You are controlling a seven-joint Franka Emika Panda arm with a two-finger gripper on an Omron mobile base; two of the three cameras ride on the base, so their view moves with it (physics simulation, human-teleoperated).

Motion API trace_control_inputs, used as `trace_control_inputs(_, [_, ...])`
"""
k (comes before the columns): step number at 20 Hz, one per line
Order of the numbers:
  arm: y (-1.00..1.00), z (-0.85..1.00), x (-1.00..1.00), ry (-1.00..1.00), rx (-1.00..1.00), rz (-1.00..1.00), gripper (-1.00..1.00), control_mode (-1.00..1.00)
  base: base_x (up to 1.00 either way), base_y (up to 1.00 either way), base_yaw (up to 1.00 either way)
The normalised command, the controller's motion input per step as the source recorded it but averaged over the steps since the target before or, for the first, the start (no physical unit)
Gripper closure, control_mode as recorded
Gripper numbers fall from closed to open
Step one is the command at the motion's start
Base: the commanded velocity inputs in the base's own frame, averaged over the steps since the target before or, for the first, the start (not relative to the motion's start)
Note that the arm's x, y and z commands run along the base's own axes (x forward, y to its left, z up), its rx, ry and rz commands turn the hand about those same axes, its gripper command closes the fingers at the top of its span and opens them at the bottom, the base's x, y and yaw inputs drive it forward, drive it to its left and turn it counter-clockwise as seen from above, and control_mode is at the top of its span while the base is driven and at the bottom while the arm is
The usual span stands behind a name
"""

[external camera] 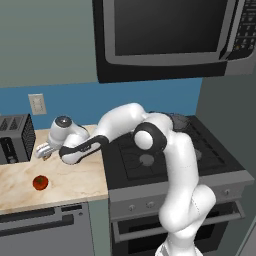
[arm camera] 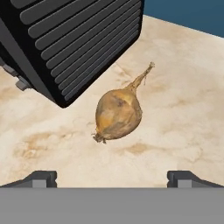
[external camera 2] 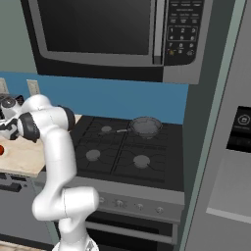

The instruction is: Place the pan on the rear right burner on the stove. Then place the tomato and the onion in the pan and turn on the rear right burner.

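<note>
We see the white arm fold left from the stove (external camera: 170, 160) and reach low over the marble counter (external camera: 75, 180), gripper (external camera: 44, 151) beside the black toaster (external camera: 15, 137). From the hand camera, the fingertips (arm camera: 41, 178) stand wide apart and empty above the onion (arm camera: 119, 113), which lies just beside the toaster's corner with bare counter around it. The tomato (external camera: 40, 182) sits nearer the counter's front edge. The pan (external camera 2: 145, 126) rests on the rear right burner.

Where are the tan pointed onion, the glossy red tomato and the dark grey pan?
tan pointed onion (arm camera: 118, 114): hand view, bulb's middle.
glossy red tomato (external camera: 40, 182): left base view, its top.
dark grey pan (external camera 2: 145, 127): right base view, its bowl.
</note>
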Motion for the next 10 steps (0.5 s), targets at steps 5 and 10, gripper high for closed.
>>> trace_control_inputs(5, [0.08,-0.12,0.14,0.0,0.0,0.0,-1.0,-1.0,0.0,0.0,0.0])
trace_control_inputs(10, [0.07,-0.13,0.12,0.0,0.0,0.0,-1.0,-1.0,0.0,0.0,0.0])
